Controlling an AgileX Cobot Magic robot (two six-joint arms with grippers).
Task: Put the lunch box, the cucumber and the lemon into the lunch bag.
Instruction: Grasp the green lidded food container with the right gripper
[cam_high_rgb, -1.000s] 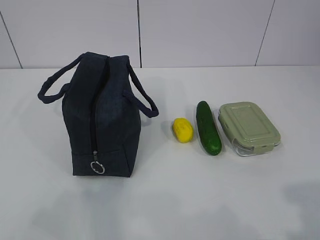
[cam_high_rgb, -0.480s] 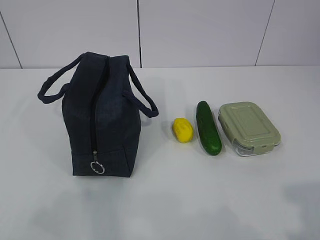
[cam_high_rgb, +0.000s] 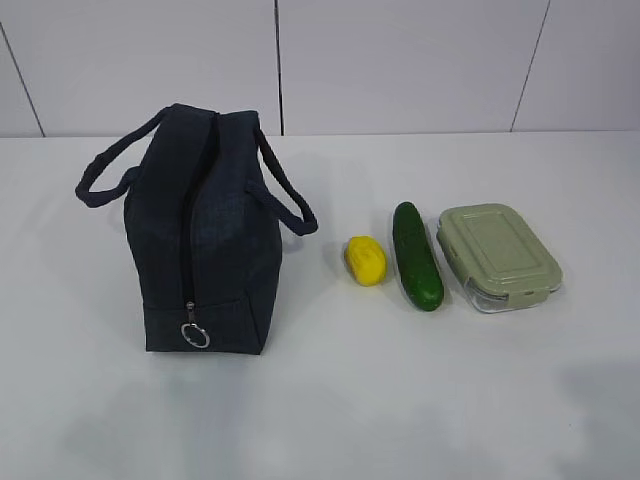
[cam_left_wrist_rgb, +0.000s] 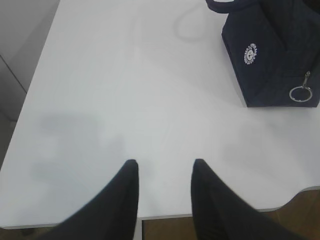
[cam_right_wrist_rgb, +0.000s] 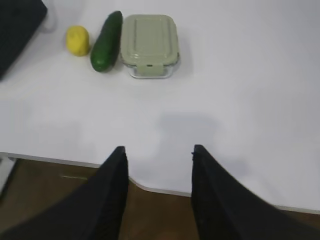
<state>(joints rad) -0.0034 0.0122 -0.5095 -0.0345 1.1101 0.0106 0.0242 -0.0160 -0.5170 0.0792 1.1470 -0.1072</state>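
The dark navy lunch bag (cam_high_rgb: 200, 235) stands upright at the left of the white table (cam_high_rgb: 330, 400), zipper closed, its ring pull (cam_high_rgb: 194, 335) at the near bottom. To its right lie the yellow lemon (cam_high_rgb: 365, 260), the dark green cucumber (cam_high_rgb: 416, 255) and the lunch box (cam_high_rgb: 498, 255) with its sage-green lid, in a row. My left gripper (cam_left_wrist_rgb: 164, 165) hovers open and empty over the near table edge, the lunch bag (cam_left_wrist_rgb: 272, 60) far ahead to its right. My right gripper (cam_right_wrist_rgb: 158, 151) is open and empty above the near edge; the lemon (cam_right_wrist_rgb: 78, 40), cucumber (cam_right_wrist_rgb: 106, 41) and lunch box (cam_right_wrist_rgb: 149, 45) lie well ahead of it.
A pale panelled wall (cam_high_rgb: 400, 60) rises behind the table. The table's near edge (cam_right_wrist_rgb: 150, 189) has a curved cut-out, with brown floor below. Neither arm shows in the exterior view.
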